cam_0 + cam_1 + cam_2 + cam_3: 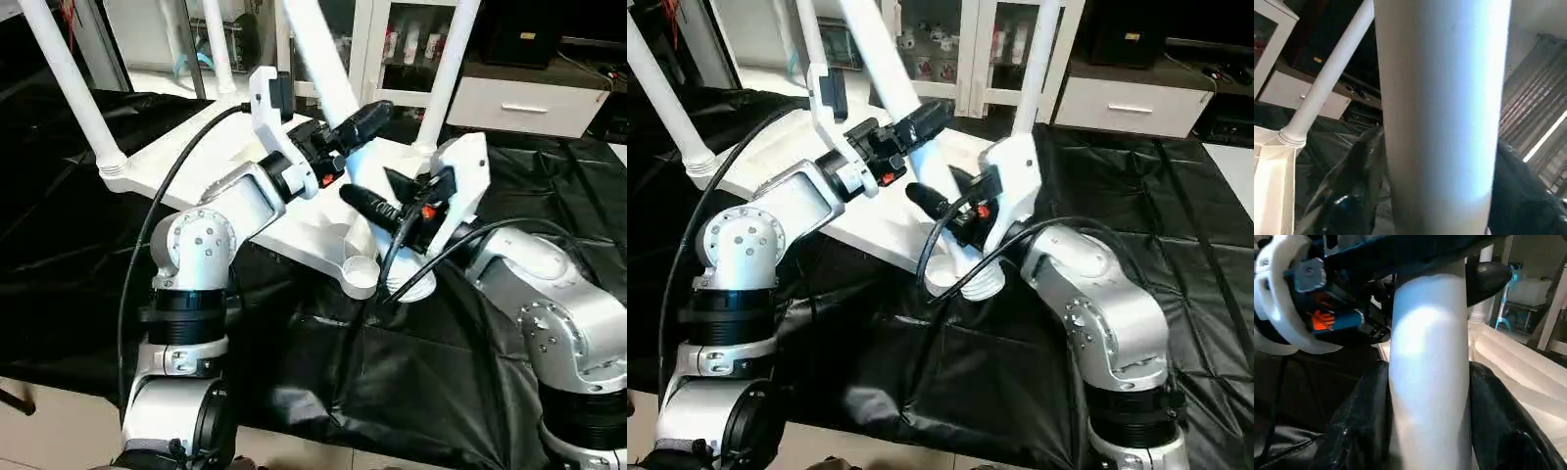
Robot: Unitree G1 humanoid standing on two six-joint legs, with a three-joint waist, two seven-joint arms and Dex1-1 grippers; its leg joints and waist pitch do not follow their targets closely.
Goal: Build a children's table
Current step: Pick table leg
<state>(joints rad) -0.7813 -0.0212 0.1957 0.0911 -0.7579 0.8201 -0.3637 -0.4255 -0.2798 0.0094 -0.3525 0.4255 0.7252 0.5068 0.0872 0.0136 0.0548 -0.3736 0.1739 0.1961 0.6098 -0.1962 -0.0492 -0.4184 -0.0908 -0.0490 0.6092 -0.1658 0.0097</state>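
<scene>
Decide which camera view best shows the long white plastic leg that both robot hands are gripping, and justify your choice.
The left eye view: the long white plastic leg runs from the frame's top past the left hand and right hand to its threaded base. The right eye view shows much the same. Each wrist view gives just a close section of tube between dark fingers.

A black sheet (411, 392) covers the worktop; behind stand glass-doored cabinets (402, 44) and perhaps a drawer unit (524, 103).

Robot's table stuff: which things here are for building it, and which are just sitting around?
For the job: tabletop, upside down; leg gripped by left gripper and right gripper; three legs already standing in corners.

Just around: black cloth, cabinet, drawer unit.
</scene>
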